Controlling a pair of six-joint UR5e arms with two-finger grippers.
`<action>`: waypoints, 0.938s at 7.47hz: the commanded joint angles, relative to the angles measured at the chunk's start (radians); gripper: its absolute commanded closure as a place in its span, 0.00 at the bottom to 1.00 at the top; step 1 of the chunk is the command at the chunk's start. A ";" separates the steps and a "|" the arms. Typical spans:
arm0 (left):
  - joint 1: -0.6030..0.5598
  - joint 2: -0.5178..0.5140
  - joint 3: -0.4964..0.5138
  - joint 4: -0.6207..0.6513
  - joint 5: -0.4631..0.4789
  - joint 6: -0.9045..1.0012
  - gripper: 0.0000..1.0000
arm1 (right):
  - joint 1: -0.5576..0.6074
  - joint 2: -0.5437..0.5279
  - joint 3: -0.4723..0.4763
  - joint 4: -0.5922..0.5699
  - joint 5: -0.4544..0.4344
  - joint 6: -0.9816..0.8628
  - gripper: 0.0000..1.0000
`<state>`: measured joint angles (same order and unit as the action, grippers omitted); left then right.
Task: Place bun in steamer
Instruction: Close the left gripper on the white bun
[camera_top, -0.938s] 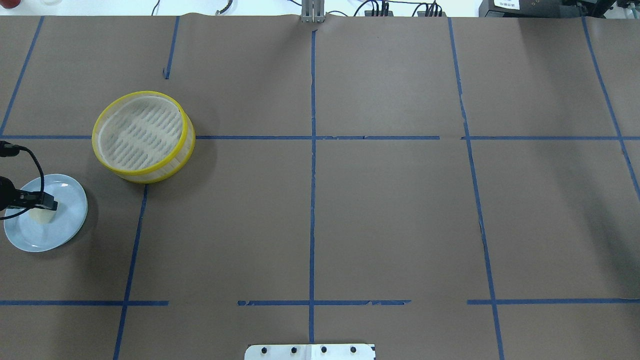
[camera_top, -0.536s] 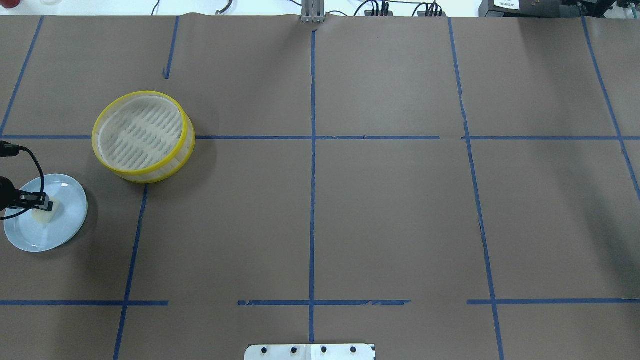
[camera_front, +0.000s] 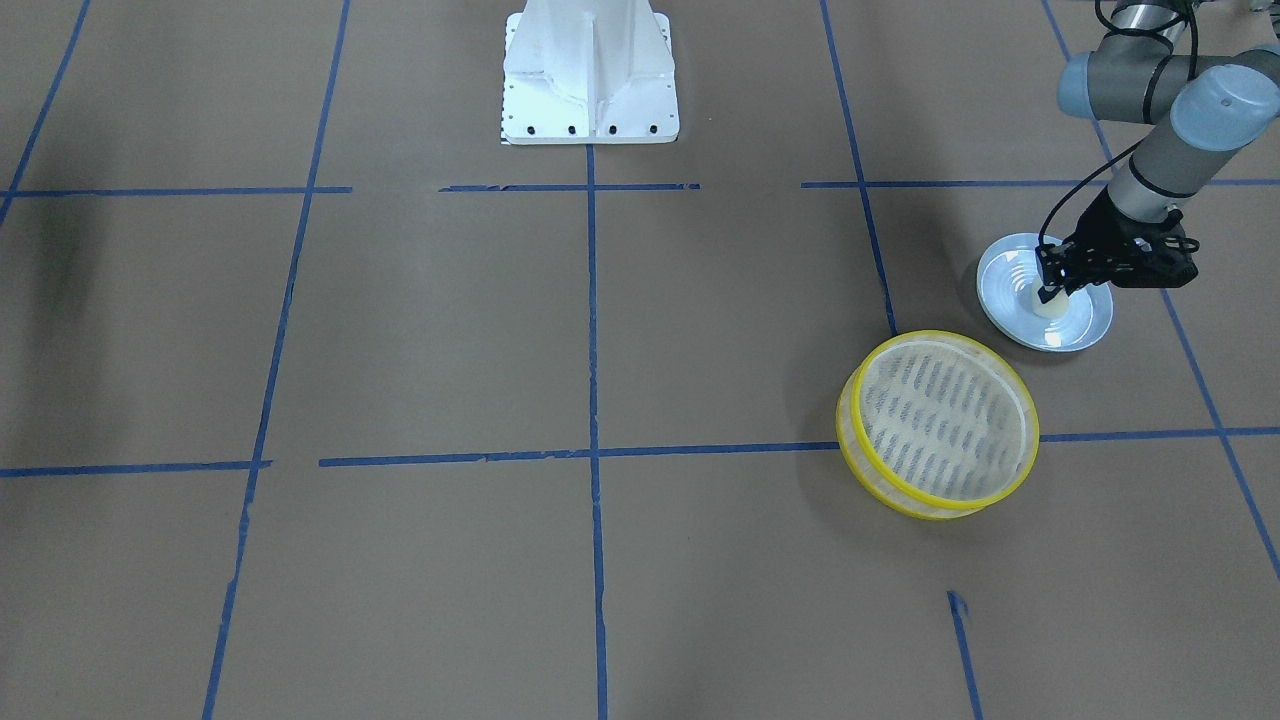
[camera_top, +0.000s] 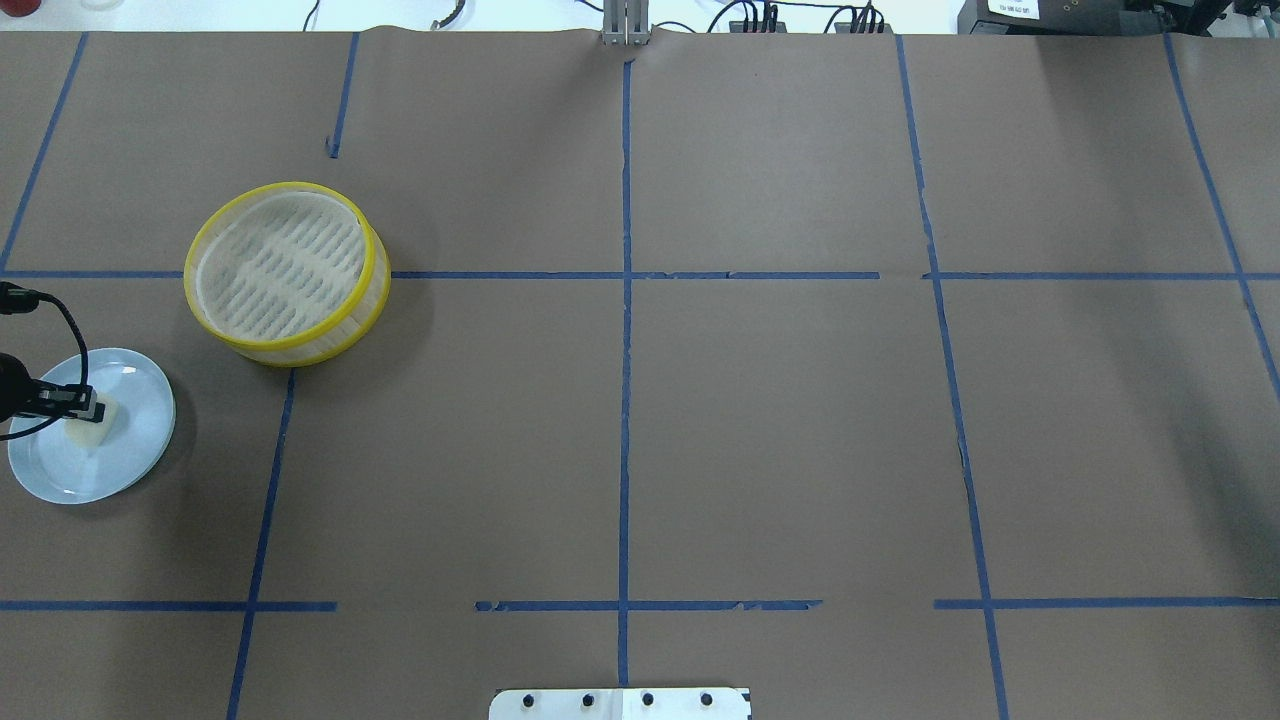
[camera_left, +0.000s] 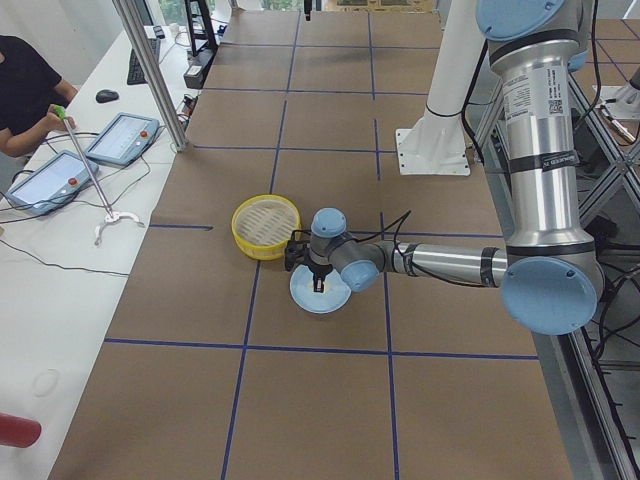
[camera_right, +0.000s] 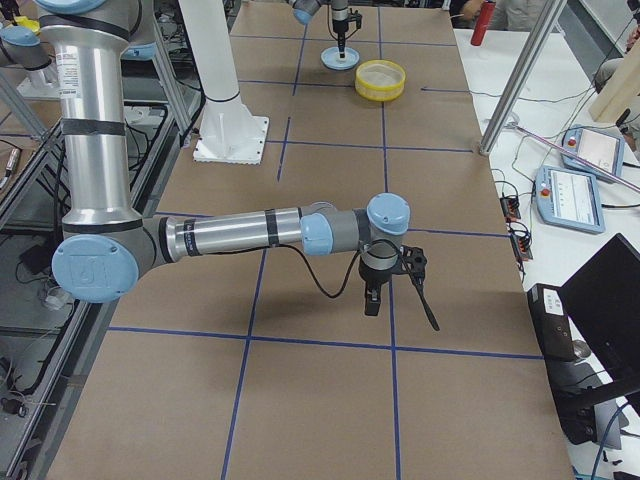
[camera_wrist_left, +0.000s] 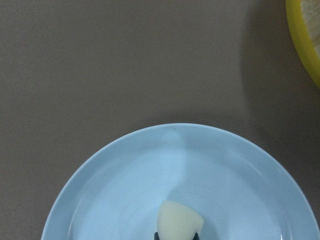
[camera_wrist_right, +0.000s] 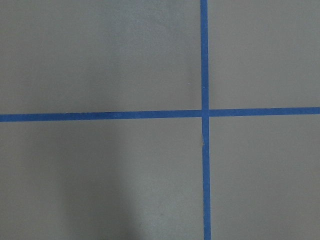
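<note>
Cream-white and soft-looking, the bun (camera_top: 88, 430) sits between the jaws of the left gripper (camera_top: 92, 406), on the pale blue plate (camera_top: 140, 462). The jaws have the bun pinched from either side near its top; in the wrist view only the dark tips show, hugging its lower edge (camera_wrist_left: 179, 220), so the hold looks closed but shallow. Under the jaws the bun appears to rest on the plate (camera_front: 1085, 330) rather than hang clear of it, though the front view is too small to be sure.

So the step in hand is the pick: grip made, lift not yet begun. The steamer (camera_top: 290, 186) stands apart from the jaws, off to their side toward the table's middle and farther out from the robot, with brown paper between it and the plate. In the wrist view only a slice of its yellow rim (camera_wrist_left: 305, 45) shows, ahead of the jaws and off to one side. Its slatted floor is bare.

Next, I judge, the move calls for a straight rise high enough to clear the yellow rim (camera_front: 940, 336), a carry sideways over the basket, then a lowering inside before release. A soft lump could squash or slip from so small a pinch.

Far from these jaws, the right gripper (camera_right: 372, 300) hangs over taped paper; I cannot tell whether it is open.
</note>
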<state>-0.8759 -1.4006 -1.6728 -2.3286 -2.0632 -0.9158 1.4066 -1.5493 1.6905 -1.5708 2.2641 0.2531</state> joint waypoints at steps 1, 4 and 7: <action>-0.001 0.002 -0.010 0.002 0.000 0.002 0.74 | 0.000 0.000 0.000 0.000 0.000 0.000 0.00; -0.003 0.029 -0.060 0.008 -0.003 0.002 0.74 | 0.000 0.000 0.000 0.000 0.000 0.000 0.00; -0.011 0.037 -0.119 0.056 -0.012 0.005 0.75 | 0.000 0.000 0.000 0.000 0.000 0.000 0.00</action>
<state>-0.8847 -1.3657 -1.7636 -2.3056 -2.0727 -0.9126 1.4066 -1.5493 1.6905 -1.5708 2.2641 0.2531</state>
